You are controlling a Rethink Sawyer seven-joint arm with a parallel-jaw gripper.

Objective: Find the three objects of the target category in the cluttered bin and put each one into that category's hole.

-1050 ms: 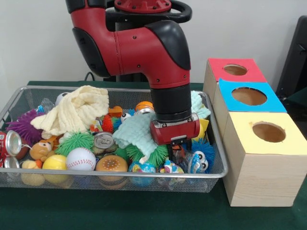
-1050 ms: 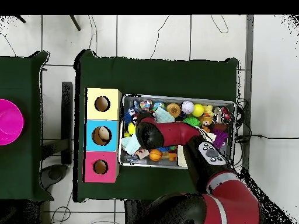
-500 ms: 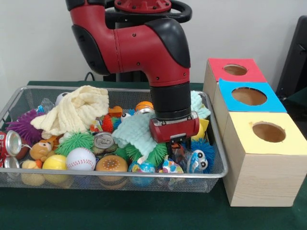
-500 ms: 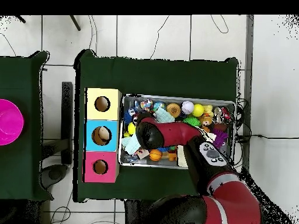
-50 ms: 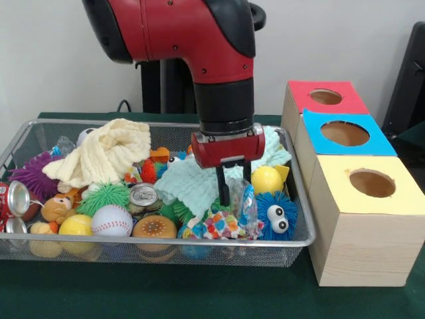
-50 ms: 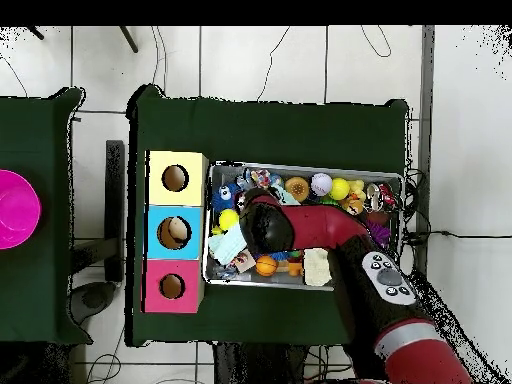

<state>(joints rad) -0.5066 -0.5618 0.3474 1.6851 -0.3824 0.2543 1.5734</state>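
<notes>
**Arm upright over the bin's right half**

The arm comes straight down into the wire bin (image 5: 302,229), wrist vertical. The gripper (image 5: 234,186) has its two dark fingers pointing down, spread slightly, with a clear crinkly packet (image 5: 244,207) at their tips; whether they pinch it cannot be told. The packet stands roughly upright, long axis vertical, beside the blue googly-eyed ball (image 5: 275,216).
</notes>
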